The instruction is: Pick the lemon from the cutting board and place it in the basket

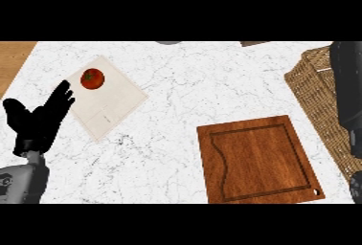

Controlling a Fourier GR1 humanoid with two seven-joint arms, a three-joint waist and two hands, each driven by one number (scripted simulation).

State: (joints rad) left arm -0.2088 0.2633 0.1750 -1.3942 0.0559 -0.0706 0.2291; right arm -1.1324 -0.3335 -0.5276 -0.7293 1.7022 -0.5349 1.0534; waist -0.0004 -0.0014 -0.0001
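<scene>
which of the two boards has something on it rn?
The pale board at upper left, beside the left hand: a red tomato sits on its far corner. The dark wooden cutting board at lower right is bare.

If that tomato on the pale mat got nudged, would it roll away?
Probably. The tomato looks round and smooth, so a push could set it rolling. The mat lies flat with no raised edge, so it would hardly stop it. Its glossy skin may be slippery.

A tomato (92,79) lies on a pale mat (113,107) near the wooden cutting board (258,160).
</scene>
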